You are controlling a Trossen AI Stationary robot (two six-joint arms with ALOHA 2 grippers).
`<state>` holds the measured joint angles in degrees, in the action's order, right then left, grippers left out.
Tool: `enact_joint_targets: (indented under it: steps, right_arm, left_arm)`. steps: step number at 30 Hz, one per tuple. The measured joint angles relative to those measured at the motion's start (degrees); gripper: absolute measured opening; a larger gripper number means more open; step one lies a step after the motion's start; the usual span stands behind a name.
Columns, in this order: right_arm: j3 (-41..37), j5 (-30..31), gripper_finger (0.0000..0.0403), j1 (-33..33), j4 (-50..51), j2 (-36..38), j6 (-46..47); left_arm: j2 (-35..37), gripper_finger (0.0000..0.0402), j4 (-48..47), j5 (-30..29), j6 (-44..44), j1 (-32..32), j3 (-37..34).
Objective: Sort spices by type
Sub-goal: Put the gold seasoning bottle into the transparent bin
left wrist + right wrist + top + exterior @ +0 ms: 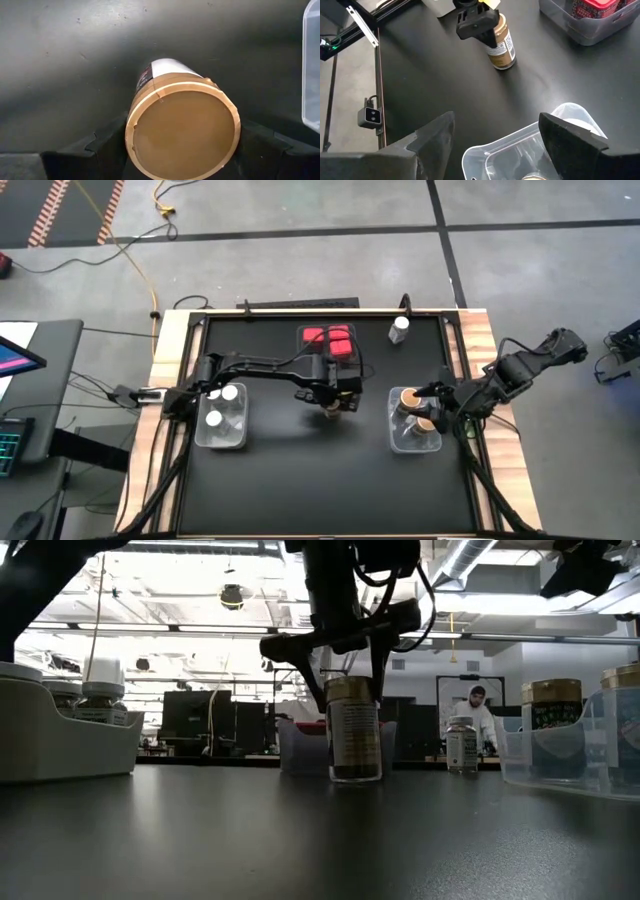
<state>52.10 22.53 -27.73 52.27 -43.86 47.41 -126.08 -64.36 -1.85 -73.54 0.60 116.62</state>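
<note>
I see my left hand (345, 665) at mid-bench, its fingers (90, 150) set around the tan-lidded jar (354, 728), which stands upright on the black bench (300, 830). My right hand (495, 137) hangs spread, empty, over the right bin (520, 147).

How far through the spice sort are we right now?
Mostly done: red square-topped containers share the rear bin, white-capped round jars the left clear bin, tan-lidded round jars the right clear bin. In hand: the left gripper sits around a tan-lidded jar standing mid-table. Left: one white-capped jar loose at the rear. The right gripper hovers open over the right bin.
</note>
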Motion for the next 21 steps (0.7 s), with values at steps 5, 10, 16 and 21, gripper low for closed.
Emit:
enact_joint_targets:
  steps: [5, 10, 16, 21]
  right_arm:
    - [0.0, 0.08, 0.0315, -0.04, 0.04, 0.0, -0.9]
    - [0.0, 0.06, 0.0315, -0.04, 0.07, 0.0, -1.24]
    - [0.0, -0.01, 0.0315, -0.04, 0.16, 0.0, -1.41]
    - [0.0, -0.05, 0.0315, -0.04, 0.25, 0.0, -1.43]
  left_arm:
    - [-0.02, 0.0288, 0.31, -1.31, -0.43, 0.0, -0.01]
    - [-0.09, 0.0288, 3.35, -1.43, -0.26, -0.04, -0.09]
    - [-0.17, 0.0288, 6.08, -1.89, 1.36, -0.02, -0.11]
    - [-0.17, 0.0288, 6.1, -2.04, 1.68, -0.02, -0.11]
